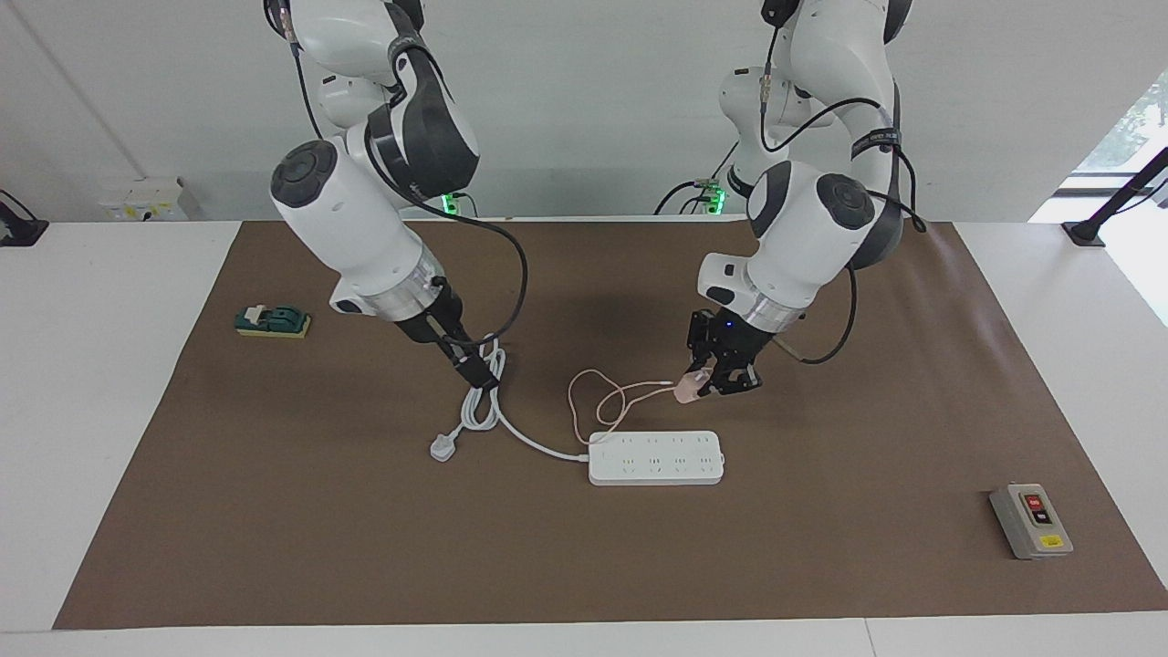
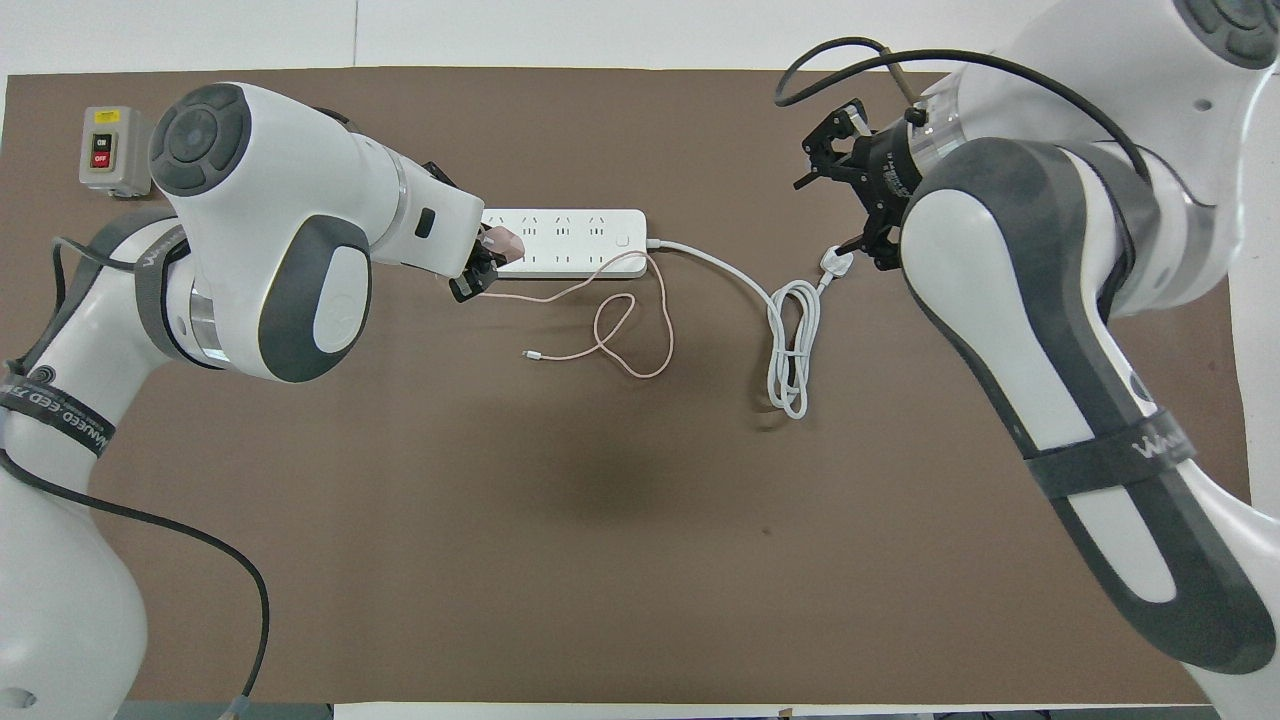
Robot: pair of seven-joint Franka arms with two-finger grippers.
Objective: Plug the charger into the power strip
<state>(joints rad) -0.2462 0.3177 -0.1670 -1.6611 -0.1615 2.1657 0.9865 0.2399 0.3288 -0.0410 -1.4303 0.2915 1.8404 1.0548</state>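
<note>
While the left hand [image 1: 710,381] grips the charger [image 1: 686,391] well above the brown mat at centre frame, the pink cable [image 1: 610,400] loops down beside the power strip [image 1: 656,457], which lies flat slightly below centre. In the overhead view the charger [image 2: 503,243] shows over the strip's end [image 2: 560,243]. The right hand [image 1: 476,371], centre-left of the frame, hovers over the strip's coiled white cord [image 1: 484,401], holding nothing; whether its jaws stand wide or narrow I cannot tell.
</note>
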